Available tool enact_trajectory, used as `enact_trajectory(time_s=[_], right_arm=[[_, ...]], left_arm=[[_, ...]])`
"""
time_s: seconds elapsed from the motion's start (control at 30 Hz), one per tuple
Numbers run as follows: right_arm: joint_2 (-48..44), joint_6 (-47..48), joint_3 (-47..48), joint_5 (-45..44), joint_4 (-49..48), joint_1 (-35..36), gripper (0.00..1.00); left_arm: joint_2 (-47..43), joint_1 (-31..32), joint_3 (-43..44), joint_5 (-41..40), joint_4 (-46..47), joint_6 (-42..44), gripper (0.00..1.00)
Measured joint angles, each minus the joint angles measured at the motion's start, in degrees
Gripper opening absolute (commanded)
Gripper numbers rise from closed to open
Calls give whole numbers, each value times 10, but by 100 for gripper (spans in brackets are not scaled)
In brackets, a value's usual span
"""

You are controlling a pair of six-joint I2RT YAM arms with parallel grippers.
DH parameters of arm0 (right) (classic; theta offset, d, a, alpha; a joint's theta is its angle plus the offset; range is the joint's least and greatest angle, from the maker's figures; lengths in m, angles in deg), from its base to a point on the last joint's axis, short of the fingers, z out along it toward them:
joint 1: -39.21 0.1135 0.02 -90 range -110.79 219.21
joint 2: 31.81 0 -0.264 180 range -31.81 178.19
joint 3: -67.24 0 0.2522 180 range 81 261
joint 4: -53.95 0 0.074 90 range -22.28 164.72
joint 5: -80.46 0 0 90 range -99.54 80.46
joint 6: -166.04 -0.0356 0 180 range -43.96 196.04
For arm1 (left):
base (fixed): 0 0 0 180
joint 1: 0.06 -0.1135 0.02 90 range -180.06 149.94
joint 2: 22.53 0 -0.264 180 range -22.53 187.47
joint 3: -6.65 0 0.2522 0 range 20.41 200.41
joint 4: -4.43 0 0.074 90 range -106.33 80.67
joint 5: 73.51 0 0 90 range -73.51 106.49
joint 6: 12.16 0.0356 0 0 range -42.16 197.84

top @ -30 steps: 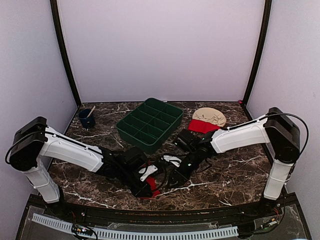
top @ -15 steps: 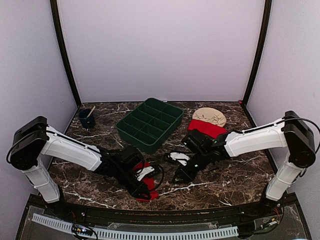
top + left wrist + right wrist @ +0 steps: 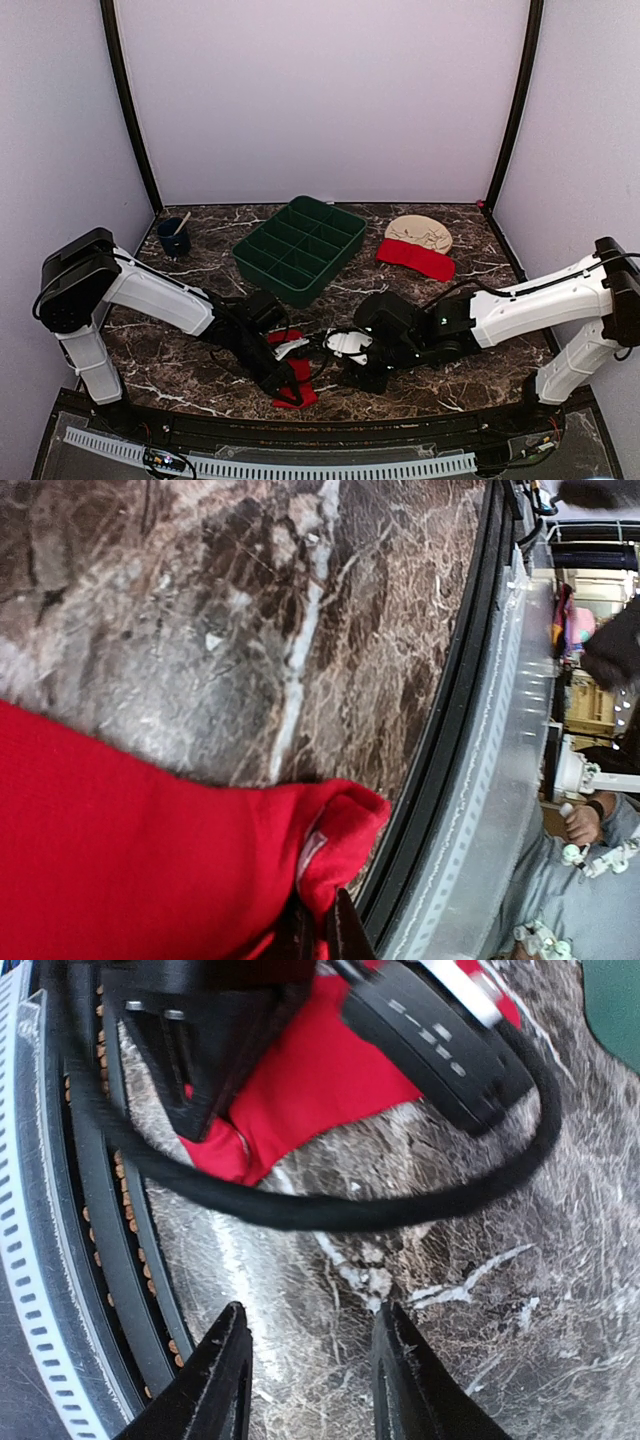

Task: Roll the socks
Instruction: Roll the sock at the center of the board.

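Sock [image 3: 150,850] at front edge of desk [image 3: 200,630], fold pinched in clenched left tool [image 3: 318,935]. Right tool [image 3: 310,1360] parted, empty, just beside. Second sock [image 3: 415,258] far right. Looks soft, light, floppy; needs hold at bunched end, taut.

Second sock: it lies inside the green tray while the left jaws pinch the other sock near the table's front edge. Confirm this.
Not inside. The top view shows the second sock on the table right of the green tray, beside a tan cloth. The left jaws do pinch the other sock near the front edge.
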Motion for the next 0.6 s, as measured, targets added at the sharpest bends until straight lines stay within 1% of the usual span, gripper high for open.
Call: enact_trajectory(time_s=[0.3,0.47,0.6], right_arm=[[2,45,-1,-82,-24,83,35],[40,72,13,-104,-26,119,34],[71,90,30,-112,-27,129,33]], left_arm=[[28,-14,5,58,2,2,0],[45,-27,9,87,2,11,0],[62,-33,21,107,-9,22,0]])
